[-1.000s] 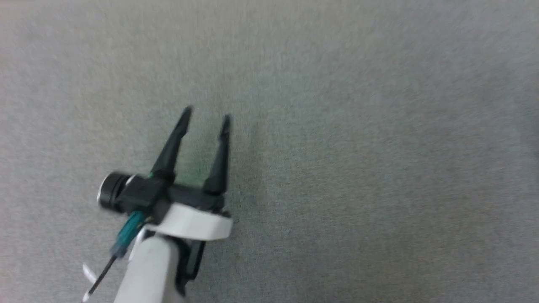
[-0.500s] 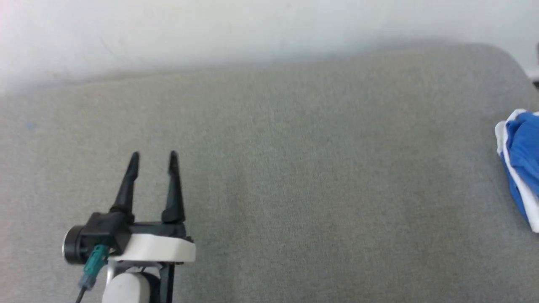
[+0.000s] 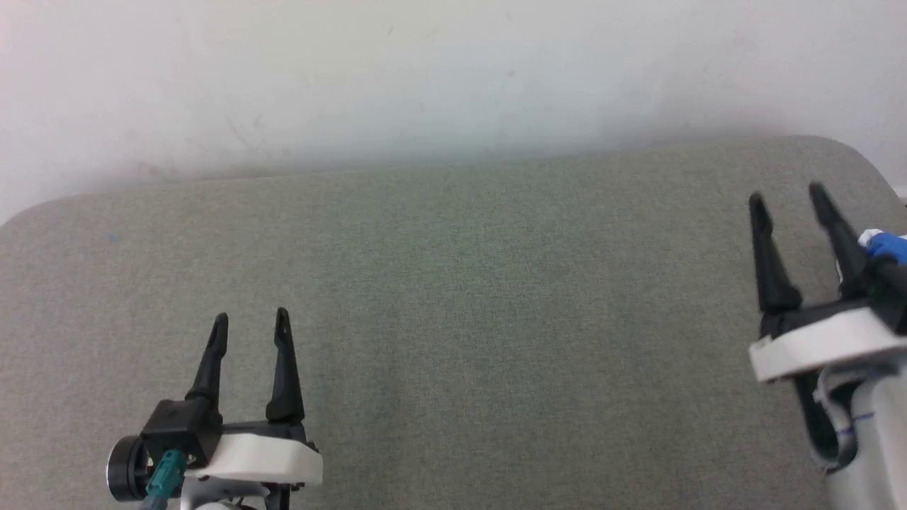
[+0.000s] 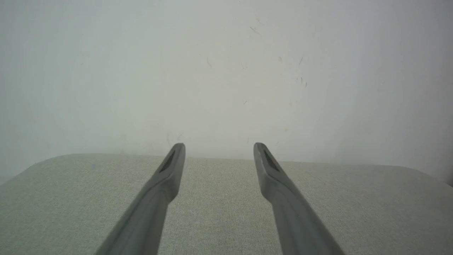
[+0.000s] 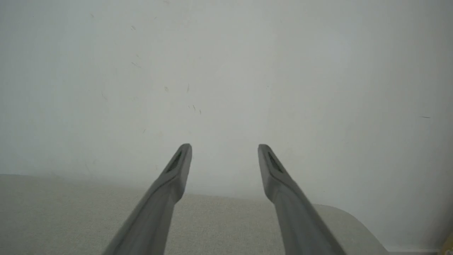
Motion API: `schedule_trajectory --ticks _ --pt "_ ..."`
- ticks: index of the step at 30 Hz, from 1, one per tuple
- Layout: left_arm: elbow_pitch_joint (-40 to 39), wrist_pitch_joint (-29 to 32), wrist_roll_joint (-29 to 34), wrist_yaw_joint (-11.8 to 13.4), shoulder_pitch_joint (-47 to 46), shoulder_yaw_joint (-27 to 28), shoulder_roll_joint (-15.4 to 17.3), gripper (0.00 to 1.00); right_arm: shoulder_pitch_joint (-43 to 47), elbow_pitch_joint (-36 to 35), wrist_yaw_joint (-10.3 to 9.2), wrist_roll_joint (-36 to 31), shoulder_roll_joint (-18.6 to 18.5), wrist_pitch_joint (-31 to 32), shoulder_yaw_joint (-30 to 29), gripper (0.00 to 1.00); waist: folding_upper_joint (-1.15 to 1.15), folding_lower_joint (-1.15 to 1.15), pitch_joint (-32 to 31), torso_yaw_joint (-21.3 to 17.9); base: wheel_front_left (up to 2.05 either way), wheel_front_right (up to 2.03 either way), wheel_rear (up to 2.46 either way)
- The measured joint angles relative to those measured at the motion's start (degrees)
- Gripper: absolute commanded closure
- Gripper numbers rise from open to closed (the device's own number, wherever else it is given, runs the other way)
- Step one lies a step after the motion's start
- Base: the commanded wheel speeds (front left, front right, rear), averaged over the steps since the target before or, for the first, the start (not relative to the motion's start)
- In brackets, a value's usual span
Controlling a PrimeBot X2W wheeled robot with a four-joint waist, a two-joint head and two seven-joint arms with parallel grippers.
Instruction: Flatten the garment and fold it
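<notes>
Head view: the grey fabric bench point(image 3: 496, 319) runs wide between the arms. Its far edge meets a white wall point(image 3: 425, 85), and its corners round off at 10 and 2 o'clock. The left gripper point(image 3: 251, 315) sits at 7 o'clock, fingers spread. The right gripper point(image 3: 786, 193) is at 3 o'clock, fingers also spread. The garment point(image 3: 886, 246), a blue-and-white scrap at the frame edge, lies just beyond its outer finger, not touching.

Left wrist view: parted fingers frame the bench's far edge at 12 o'clock.

Right wrist view: parted fingers, with the bench corner curving off at 5 o'clock.
</notes>
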Motion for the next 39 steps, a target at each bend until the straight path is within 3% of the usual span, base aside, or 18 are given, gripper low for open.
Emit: schedule_trajectory --ticks 5,10,31,32,39 --pt "1.36 0.00 0.71 0.85 0.90 -0.58 0.00 0.00 7.31 -1.96 -0.01 -0.53 6.47 -0.48 -1.82 0.00 0.00 0.00 -1.14 1.16 0.00 0.00 0.00" --pt "2.35 0.00 1.26 0.98 2.63 -1.19 0.00 0.00 13.71 -2.12 0.00 -2.37 8.96 -0.81 0.54 0.00 0.00 0.00 -1.82 2.08 0.00 0.00 0.00" --pt "2.31 0.00 -0.10 2.23 4.07 -1.98 -0.01 0.00 16.66 -3.54 0.00 -4.54 10.99 -1.76 0.78 0.00 -0.01 0.01 -2.14 2.74 0.00 0.00 0.00" --pt "2.25 0.00 -0.60 2.53 4.07 -1.91 0.00 1.00 16.66 -3.54 0.00 -4.54 10.99 -1.76 0.97 1.00 -0.02 0.01 -2.11 2.77 0.00 0.00 0.00" --pt "2.30 0.18 -0.68 2.49 4.04 -1.88 0.00 1.00 16.64 -3.55 0.01 -4.53 10.91 -1.68 0.93 1.00 -0.02 0.01 -2.09 2.80 0.00 0.00 0.00"
